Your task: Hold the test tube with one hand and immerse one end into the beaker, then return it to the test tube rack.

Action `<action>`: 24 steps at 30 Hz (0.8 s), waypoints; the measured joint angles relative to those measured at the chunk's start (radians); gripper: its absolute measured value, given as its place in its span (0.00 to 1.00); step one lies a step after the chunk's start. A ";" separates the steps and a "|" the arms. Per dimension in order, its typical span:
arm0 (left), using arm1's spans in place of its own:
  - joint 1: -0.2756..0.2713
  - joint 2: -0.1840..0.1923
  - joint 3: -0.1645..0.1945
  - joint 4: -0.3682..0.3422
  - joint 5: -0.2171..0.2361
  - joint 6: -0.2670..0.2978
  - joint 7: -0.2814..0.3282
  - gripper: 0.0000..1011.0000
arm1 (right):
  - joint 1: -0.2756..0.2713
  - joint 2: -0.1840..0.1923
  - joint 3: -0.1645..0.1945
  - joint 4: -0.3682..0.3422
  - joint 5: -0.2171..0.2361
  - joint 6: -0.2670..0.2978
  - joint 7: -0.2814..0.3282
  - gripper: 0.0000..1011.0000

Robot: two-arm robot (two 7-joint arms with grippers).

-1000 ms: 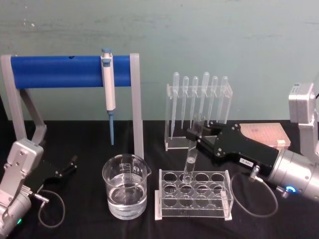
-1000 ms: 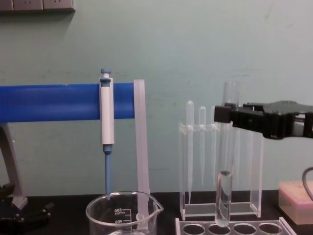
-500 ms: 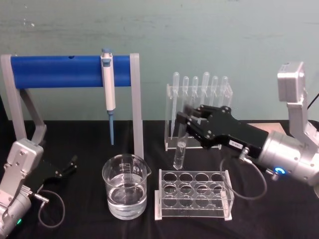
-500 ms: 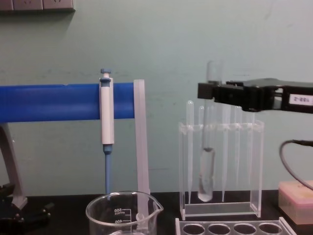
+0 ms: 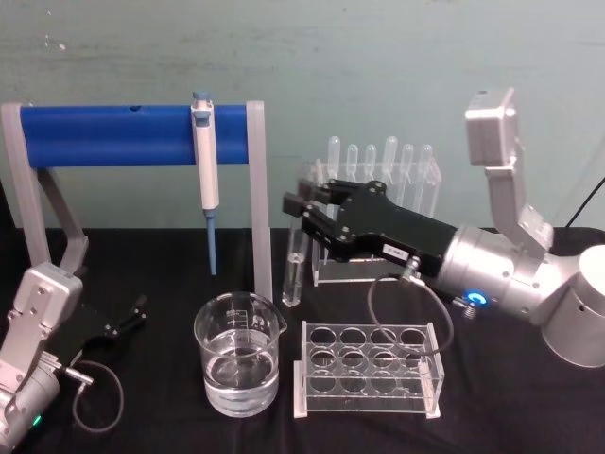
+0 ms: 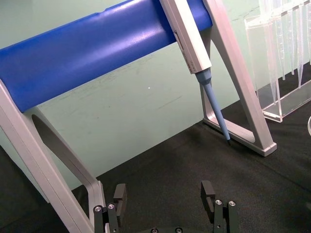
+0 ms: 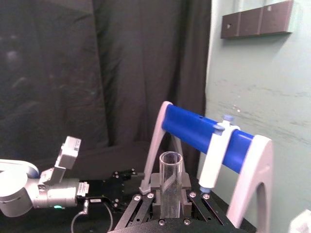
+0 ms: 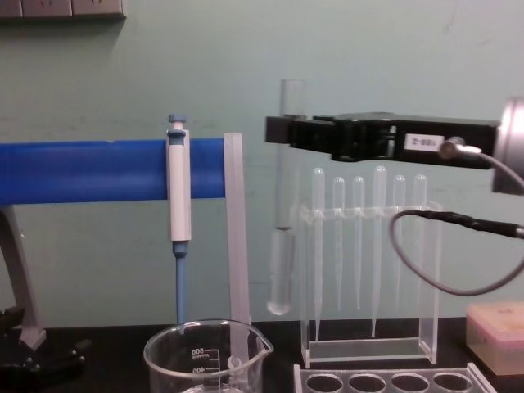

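My right gripper (image 5: 304, 215) is shut on the test tube (image 5: 295, 265), holding it upright near its open rim, in the air between the rack and the beaker (image 5: 238, 353). In the chest view the test tube (image 8: 282, 246) hangs with its round bottom above and just right of the beaker (image 8: 206, 357); liquid fills its lower part. The right wrist view looks across at the tube clamped between the pads below its rim. The beaker holds clear liquid and stands on the black table. My left gripper (image 6: 165, 194) is open and parked low at the left (image 5: 128, 317).
A clear tube rack (image 5: 371, 369) with open holes stands right of the beaker. Behind it a clear stand (image 5: 378, 203) holds several thin pipettes. A blue bar stand (image 5: 132, 134) carries a white-and-blue pipettor (image 5: 205, 170). A pink box (image 8: 495, 334) sits at far right.
My right gripper has lifted the test tube out of the rack and carried it left and up, from above the rack to a spot near the beaker. The left arm has not moved.
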 joint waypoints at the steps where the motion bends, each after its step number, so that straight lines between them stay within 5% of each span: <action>1: 0.000 0.000 0.000 0.000 0.000 0.000 0.000 0.99 | 0.011 -0.010 -0.010 0.008 -0.002 0.001 0.003 0.22; 24: 0.000 0.000 0.000 0.000 0.000 0.000 0.000 0.99 | 0.070 -0.104 -0.106 0.141 -0.022 -0.052 0.059 0.22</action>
